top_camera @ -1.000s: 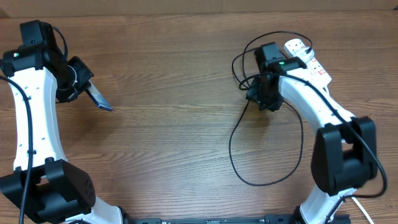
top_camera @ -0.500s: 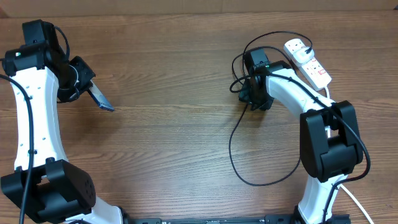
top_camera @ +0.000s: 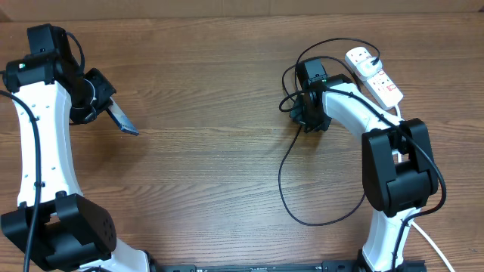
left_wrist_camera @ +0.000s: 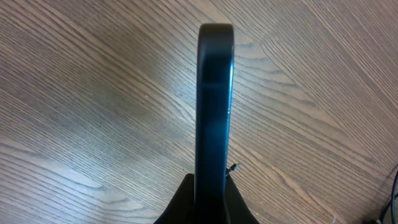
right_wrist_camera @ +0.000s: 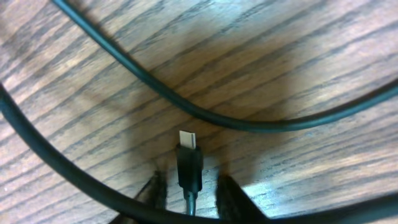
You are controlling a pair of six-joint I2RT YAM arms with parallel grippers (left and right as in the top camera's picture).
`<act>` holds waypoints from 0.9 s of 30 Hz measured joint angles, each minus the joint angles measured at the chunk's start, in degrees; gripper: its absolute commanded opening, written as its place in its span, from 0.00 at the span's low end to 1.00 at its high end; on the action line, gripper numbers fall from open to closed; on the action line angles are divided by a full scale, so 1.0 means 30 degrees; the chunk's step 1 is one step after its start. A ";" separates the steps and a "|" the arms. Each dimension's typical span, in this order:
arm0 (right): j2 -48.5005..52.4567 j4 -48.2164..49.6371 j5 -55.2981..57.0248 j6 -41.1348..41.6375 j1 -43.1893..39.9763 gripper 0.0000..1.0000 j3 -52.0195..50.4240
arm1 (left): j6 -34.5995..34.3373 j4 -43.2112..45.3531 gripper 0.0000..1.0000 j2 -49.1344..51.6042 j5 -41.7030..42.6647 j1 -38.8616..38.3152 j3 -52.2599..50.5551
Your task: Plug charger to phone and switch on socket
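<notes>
My left gripper (top_camera: 104,110) is shut on the phone (top_camera: 121,119) and holds it above the table at the far left. In the left wrist view the phone (left_wrist_camera: 214,99) shows edge-on, dark and teal, between my fingers (left_wrist_camera: 181,208). The charger cable (top_camera: 281,177) loops over the right half of the table, and its white plug (top_camera: 358,56) sits in the socket (top_camera: 378,77). My right gripper (top_camera: 305,119) is low over the cable. In the right wrist view it (right_wrist_camera: 189,191) is open, with a finger on each side of the connector tip (right_wrist_camera: 189,163), which lies on the wood.
Other loops of the black cable (right_wrist_camera: 205,112) cross the wood just ahead of and behind the connector. The socket's thick white cord (top_camera: 437,248) runs off at the bottom right. The table's far edge lies along the top of the overhead view.
My right gripper has shifted left along the cable and the arm has swung round with it. My left arm and the phone have not moved.
</notes>
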 measured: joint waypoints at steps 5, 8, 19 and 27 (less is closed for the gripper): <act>0.0022 -0.0117 0.0058 -0.0036 0.0000 0.20 0.0015 | 0.0000 0.0000 0.04 0.0000 0.0000 0.0000 0.0000; 0.0022 -0.0168 -0.0131 -0.0044 -0.0015 0.20 0.0015 | 0.0000 0.0000 0.04 0.0000 0.0000 0.0000 0.0000; 0.0022 -0.0459 -0.0750 -0.0095 -0.0015 0.19 0.0066 | 0.0007 0.0000 0.04 0.0000 0.0000 0.0000 0.0000; 0.0044 -0.0401 -0.0627 -0.0117 -0.0007 0.12 0.0066 | 0.0015 -0.0066 0.04 0.0000 0.0000 0.0000 0.0000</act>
